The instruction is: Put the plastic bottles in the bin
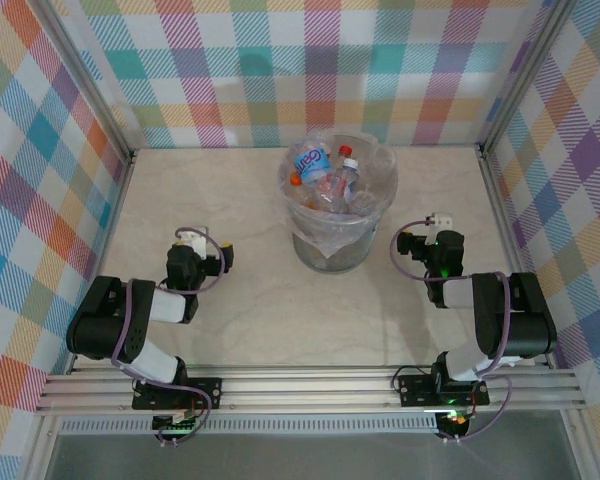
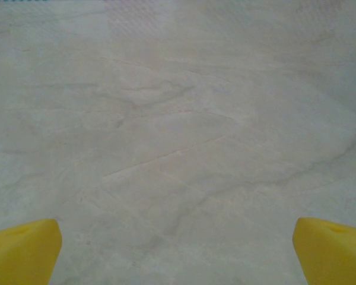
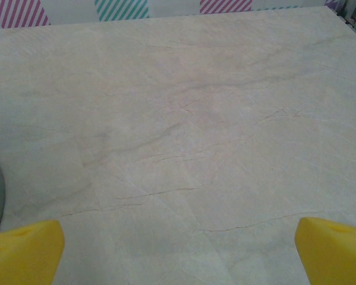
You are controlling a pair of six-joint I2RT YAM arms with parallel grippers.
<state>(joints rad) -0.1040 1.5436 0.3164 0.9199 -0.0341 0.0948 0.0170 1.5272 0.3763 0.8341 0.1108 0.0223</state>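
Bin: The grey see-through bin (image 1: 330, 250), lined with a clear bag, stands upright on the table (image 1: 250, 320). It is midway between the side edges and closer to the far edge than the near one.
Bottles: The bottles (image 1: 325, 178) lie heaped inside the bin, reaching about to its rim. One with a blue label sits at the far left of the pile, and a red cap and an orange cap show among the clear plastic. Their number cannot be told.
Left gripper: The left gripper (image 1: 192, 238) hangs low over the left half of the table, well apart from the bin, its jaws spread wide and holding nothing.
Left fingers: The yellow left fingers (image 2: 24, 252) sit far apart over the table, with bare marbled surface between them.
Right gripper: The right gripper (image 1: 442, 220) hangs low over the right half of the table, near the bin but clear of it, jaws likewise wide and holding nothing.
Right fingers: The yellow right fingers (image 3: 332, 252) stand far apart over bare table top.
Arms: The left arm (image 1: 120, 325) is folded by the near-left corner and the right arm (image 1: 500, 320) by the near-right corner. Both are bolted to the rail (image 1: 310, 385) along the near edge.
Walls: Pastel plaid walls (image 1: 40, 150) close the left, far and right sides.
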